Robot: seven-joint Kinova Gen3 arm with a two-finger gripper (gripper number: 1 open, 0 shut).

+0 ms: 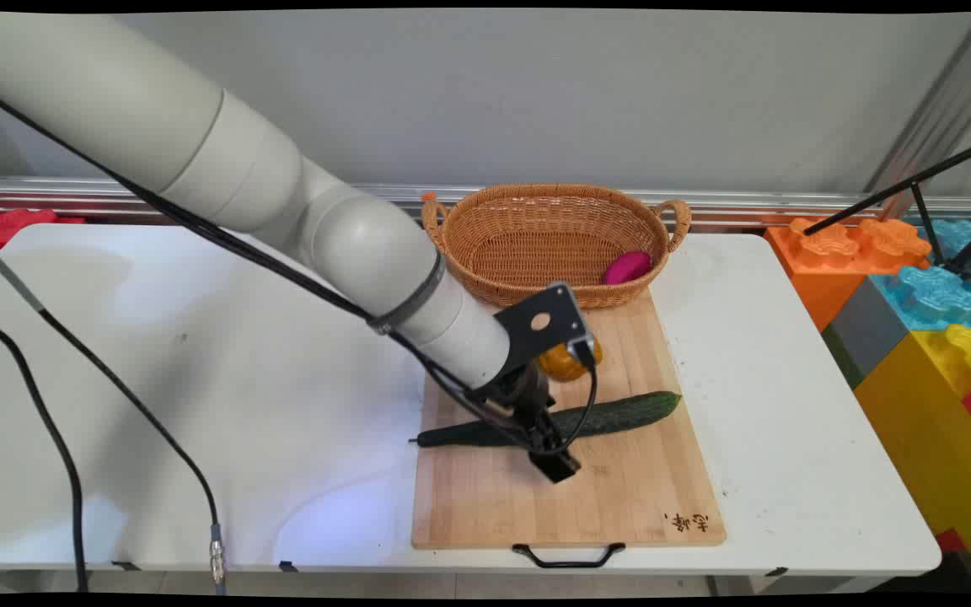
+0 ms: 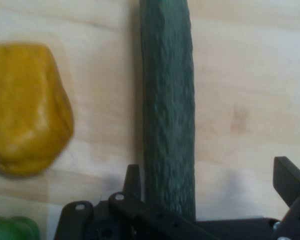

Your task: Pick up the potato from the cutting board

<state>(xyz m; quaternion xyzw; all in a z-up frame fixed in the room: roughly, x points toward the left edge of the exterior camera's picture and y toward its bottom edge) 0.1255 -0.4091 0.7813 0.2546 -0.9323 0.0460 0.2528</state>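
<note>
Hand view shows the gripper [image 2: 207, 182] with fingers [image 2: 290, 180] spread astride the cucumber [image 2: 168, 115] on the wooden cutting board [image 1: 620, 497], a yellow pepper [image 2: 27, 107] just beside it.

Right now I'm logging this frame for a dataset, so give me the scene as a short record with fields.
tool: low over the board, one finger on each side of the cucumber, open
cucumber: dark green, lying across the cutting board's middle
cutting board: bamboo, black handle at its near edge, on the white table
yellow pepper: on the board, beside the cucumber, apart from it
green item: only an edge shows in the hand view, cannot tell what
basket: wicker, behind the board
pink object: inside the basket, right end
</note>
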